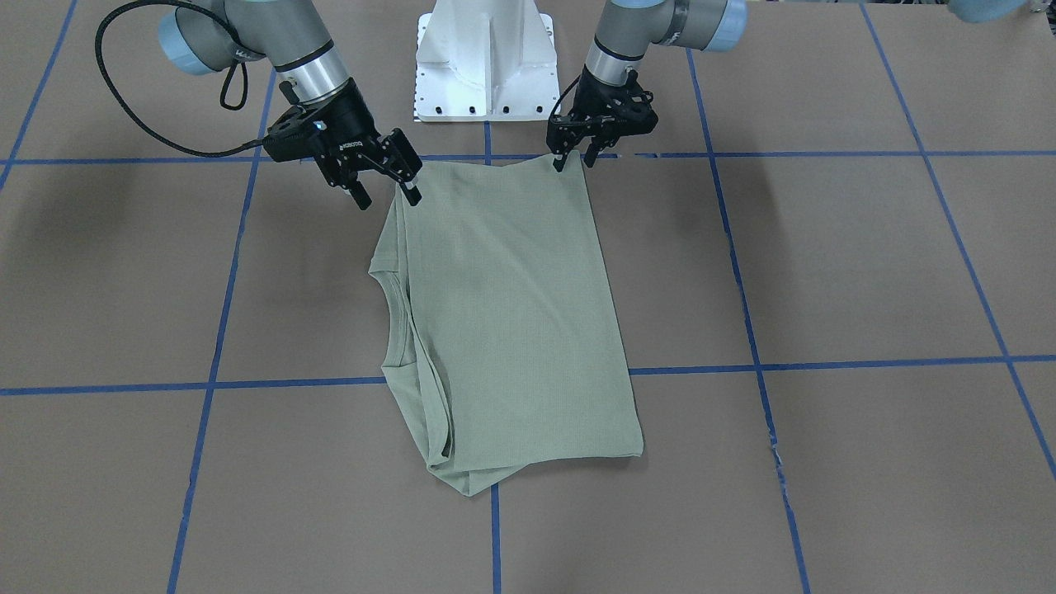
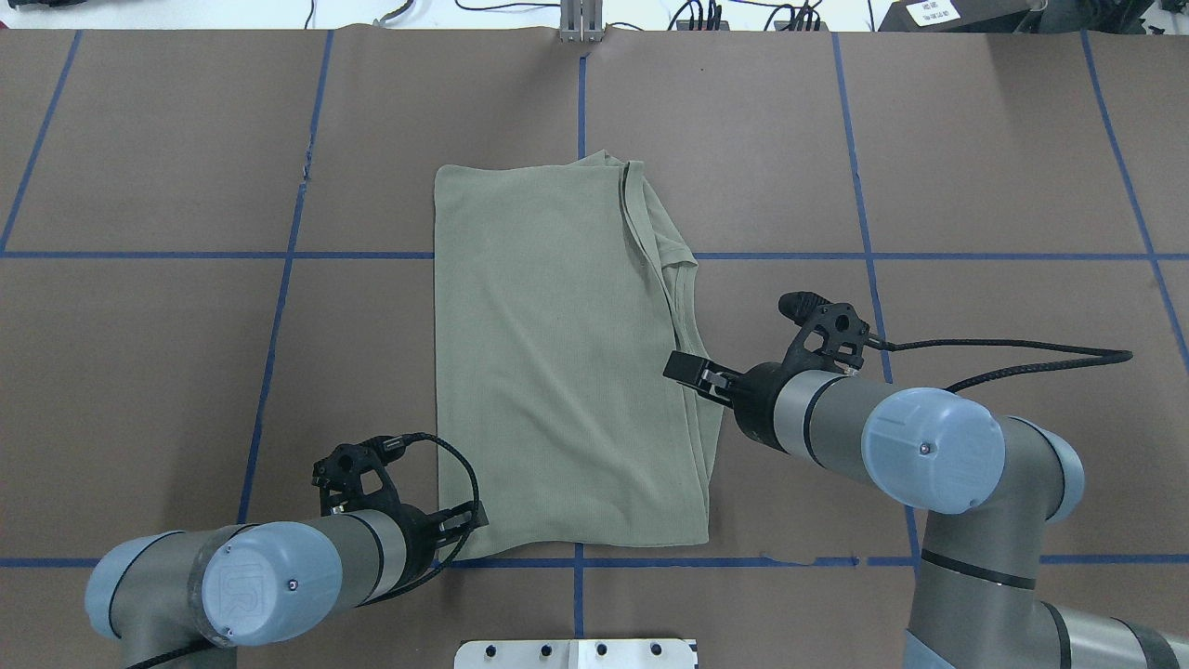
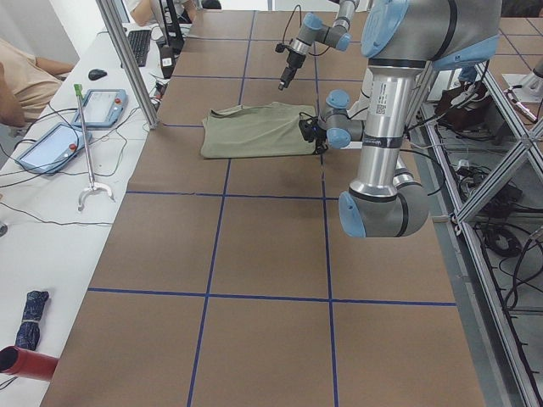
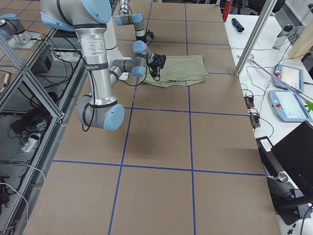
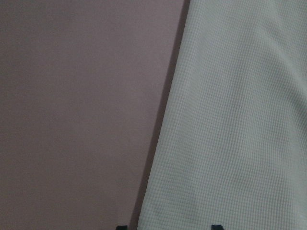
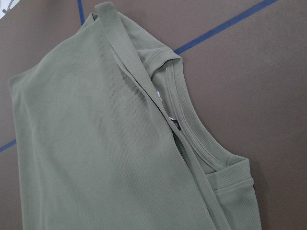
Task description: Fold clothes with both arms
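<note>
The sage-green clothes [image 1: 511,313] lie folded into a long rectangle on the brown table, also seen from overhead [image 2: 557,353]. The round neck [image 6: 192,129] points toward my right side. My left gripper [image 1: 576,158] is open at the near corner of the hem, one fingertip touching the fabric edge. In the left wrist view the cloth edge [image 5: 163,143] runs between its two spread tips. My right gripper [image 1: 386,196] is open well above the long right-hand edge, holding nothing. From overhead the left gripper [image 2: 460,525] and right gripper [image 2: 692,372] sit at those same spots.
The white pedestal base [image 1: 487,58] stands between the arms at the near table edge. Blue tape lines [image 2: 288,255] grid the table. In the exterior left view a side desk holds tablets [image 3: 51,144] and a metal post [image 3: 127,59], with a person's arm [image 3: 21,76] beside it.
</note>
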### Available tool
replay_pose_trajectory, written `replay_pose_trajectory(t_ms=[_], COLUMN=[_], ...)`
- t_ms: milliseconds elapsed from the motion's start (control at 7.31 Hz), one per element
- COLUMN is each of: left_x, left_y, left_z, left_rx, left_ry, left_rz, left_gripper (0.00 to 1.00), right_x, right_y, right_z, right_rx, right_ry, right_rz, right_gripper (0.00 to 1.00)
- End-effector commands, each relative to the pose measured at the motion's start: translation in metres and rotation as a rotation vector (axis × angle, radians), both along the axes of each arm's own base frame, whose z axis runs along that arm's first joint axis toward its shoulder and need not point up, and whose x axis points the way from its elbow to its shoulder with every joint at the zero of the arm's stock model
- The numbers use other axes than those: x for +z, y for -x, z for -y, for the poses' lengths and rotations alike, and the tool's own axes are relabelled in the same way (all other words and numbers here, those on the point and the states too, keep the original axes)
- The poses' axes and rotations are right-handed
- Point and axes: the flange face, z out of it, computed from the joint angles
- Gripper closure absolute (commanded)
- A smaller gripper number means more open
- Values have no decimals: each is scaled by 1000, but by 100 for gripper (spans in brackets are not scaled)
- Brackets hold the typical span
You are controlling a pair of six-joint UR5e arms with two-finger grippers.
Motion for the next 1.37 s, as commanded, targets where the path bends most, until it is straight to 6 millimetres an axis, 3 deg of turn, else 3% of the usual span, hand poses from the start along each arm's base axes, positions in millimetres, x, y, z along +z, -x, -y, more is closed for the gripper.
replay_pose_trajectory(t_ms=[0,273,547,1230], left_x=[3,0,-3,-3], left_y=[-2,-5,-6,-3], left_z=[-1,-1,-2,-5], left_rx=[4,4,2,17], left_ry=[1,1,4,-4], left_rz=[6,2,-5,-3], left_gripper=[34,37,54,54], right_x=[0,1,1,2], right_y=[0,0,0,1], right_z=[0,0,0,0], right_rx=[0,0,0,-1], right_ry=[0,0,0,3], right_rz=[0,-1,-1,-4], right_gripper=[0,0,0,0])
